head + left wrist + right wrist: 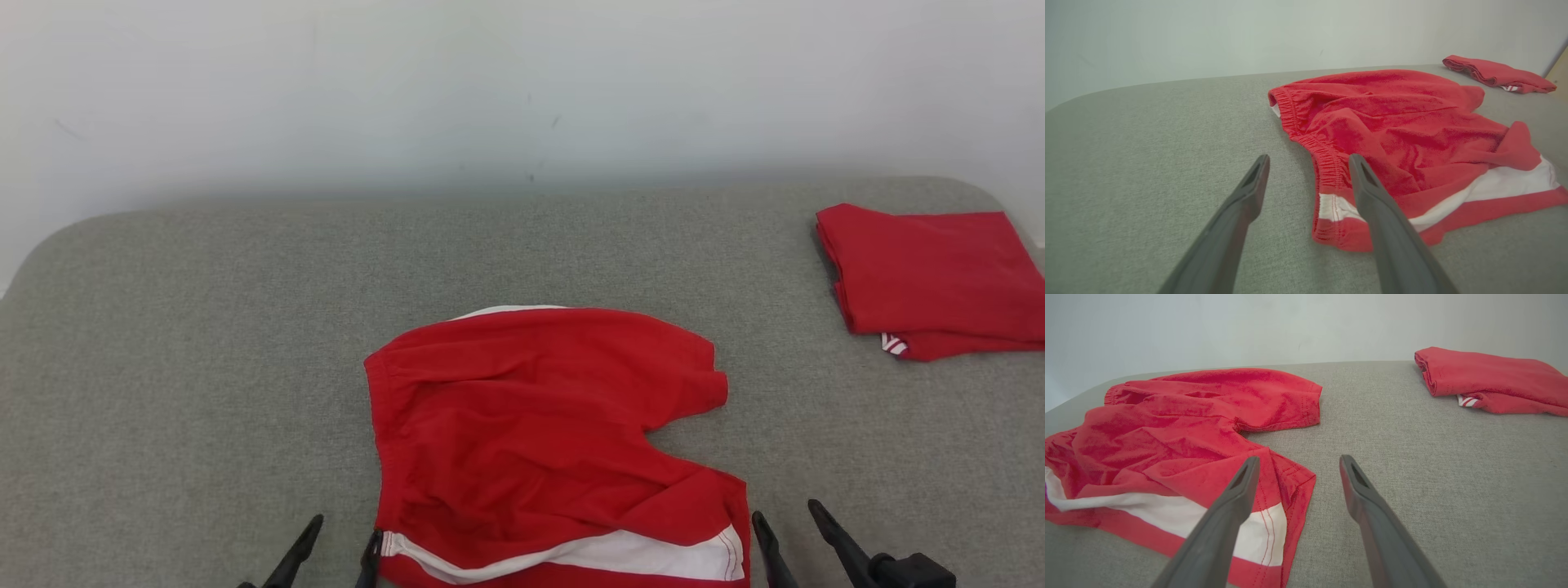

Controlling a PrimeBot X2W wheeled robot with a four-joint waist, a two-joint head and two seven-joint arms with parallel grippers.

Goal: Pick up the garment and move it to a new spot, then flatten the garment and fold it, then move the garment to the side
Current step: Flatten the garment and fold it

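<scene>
The red shorts (539, 425) lie spread out but rumpled between the two sets of jaws and a little ahead of them. The elastic waistband (1327, 163) faces the left jaws, its near corner just beside their inner finger. Both legs point toward the right jaws. The near leg's hem (1294, 506) lies just beside those jaws. A white band (620, 555) runs along the near edge.
</scene>
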